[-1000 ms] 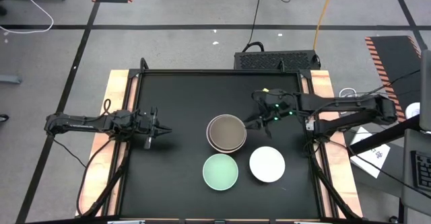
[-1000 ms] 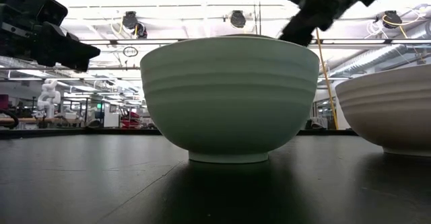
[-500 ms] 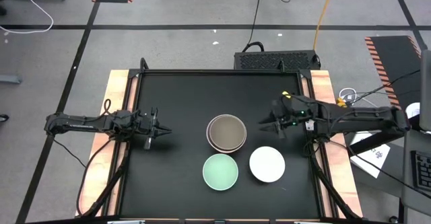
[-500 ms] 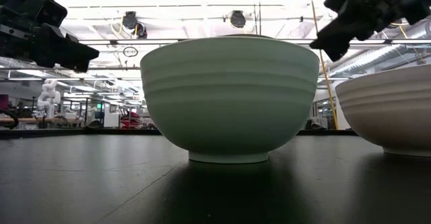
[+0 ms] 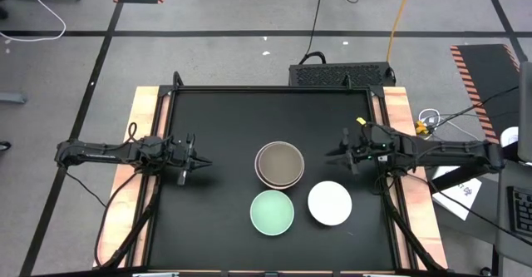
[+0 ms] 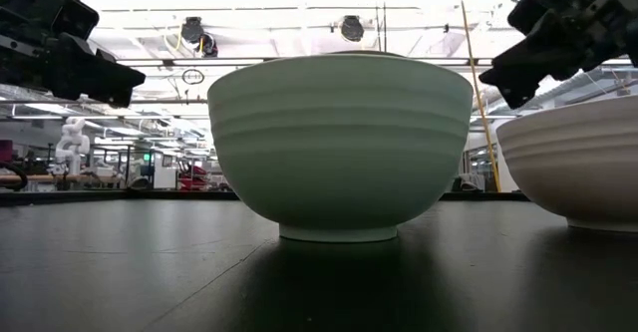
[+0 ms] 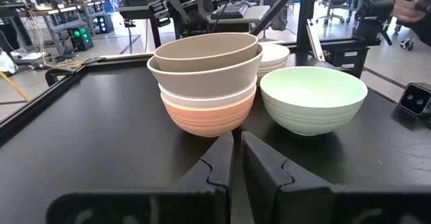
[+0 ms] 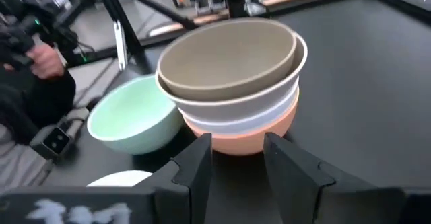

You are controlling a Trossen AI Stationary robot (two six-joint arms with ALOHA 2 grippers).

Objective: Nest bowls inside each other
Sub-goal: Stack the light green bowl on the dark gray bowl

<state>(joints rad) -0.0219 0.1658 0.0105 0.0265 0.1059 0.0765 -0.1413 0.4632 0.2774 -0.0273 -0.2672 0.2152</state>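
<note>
Black table [image 5: 224,127]: stack of bowls [image 5: 278,164] frame centre, mint bowl [image 5: 273,212] and white bowl [image 5: 330,203] loose below. Right gripper [image 5: 347,155] released, empty; left gripper [image 5: 199,163] clenched, idle. Next probably pull right arm back to rest.

Black table [image 5: 216,227]: bowl stack [image 5: 278,164], mint bowl [image 5: 272,212], white bowl [image 5: 330,203].

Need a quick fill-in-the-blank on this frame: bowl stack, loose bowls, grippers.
1. The stack has a ____ bowl at its bottom.
2. The mint green bowl and the ____ bowl sit unstacked.
3. The right gripper is open and holds ____.
4. The left gripper is ____.

Missing: salmon-orange; white; nothing; shut
</note>
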